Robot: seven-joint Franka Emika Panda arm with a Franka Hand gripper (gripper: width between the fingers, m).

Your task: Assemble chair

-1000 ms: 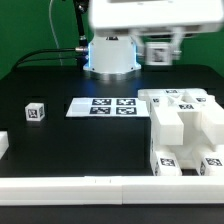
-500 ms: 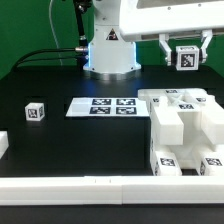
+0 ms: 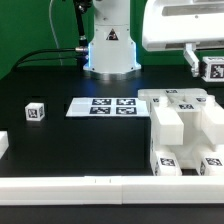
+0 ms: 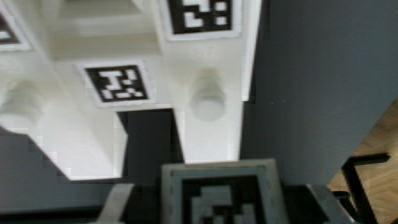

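My gripper (image 3: 211,70) hangs above the table at the exterior view's far right, shut on a small white tagged chair part (image 3: 214,67). In the wrist view that part (image 4: 221,192) sits between my dark fingers (image 4: 125,198), tag facing the camera. Below it lies the cluster of glossy white chair parts (image 3: 184,124), slabs and bars with tags, also seen in the wrist view (image 4: 157,70). A small white tagged cube (image 3: 36,111) stands alone on the black table at the exterior view's left.
The marker board (image 3: 107,105) lies flat in front of the robot base (image 3: 110,52). A long white rail (image 3: 80,189) runs along the front edge, and a short white block (image 3: 4,145) sits at the exterior view's left edge.
The arm has swung to the exterior view's right, carrying the small tagged part with it. It now hangs over the right end of the chair parts. Nothing on the table has moved.
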